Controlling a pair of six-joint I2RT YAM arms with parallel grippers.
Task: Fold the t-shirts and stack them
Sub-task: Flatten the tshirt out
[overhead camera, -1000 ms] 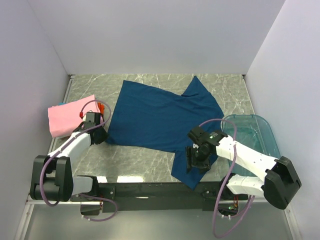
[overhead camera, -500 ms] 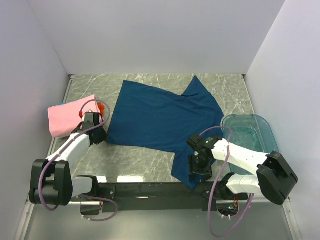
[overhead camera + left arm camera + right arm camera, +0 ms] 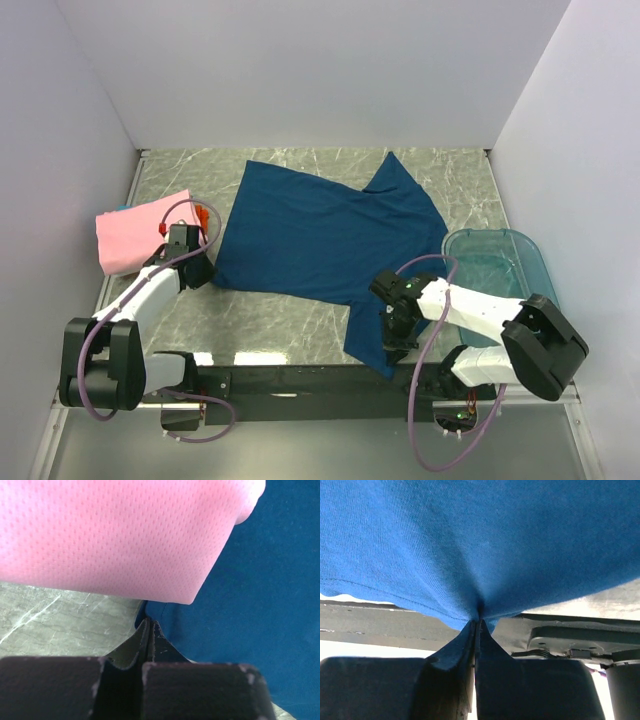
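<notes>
A large navy t-shirt (image 3: 320, 235) lies spread over the middle of the table, one flap reaching the near edge. My right gripper (image 3: 392, 340) is shut on that flap's hem. In the right wrist view the navy t-shirt (image 3: 485, 540) puckers into the closed right gripper (image 3: 479, 621). My left gripper (image 3: 197, 270) is shut at the shirt's left corner. In the left wrist view the left gripper (image 3: 150, 625) meets the hem of the navy t-shirt (image 3: 250, 595). A folded pink t-shirt (image 3: 140, 232) lies at the left, with a bit of orange t-shirt (image 3: 205, 213) at its edge.
A translucent teal tub (image 3: 505, 262) stands at the right edge of the table, just beyond my right arm. White walls close in three sides. The black base rail (image 3: 300, 380) runs along the near edge.
My right gripper has gone from open to shut on the navy shirt's near hem, shifting slightly left and toward the near edge. The left arm has not moved.
</notes>
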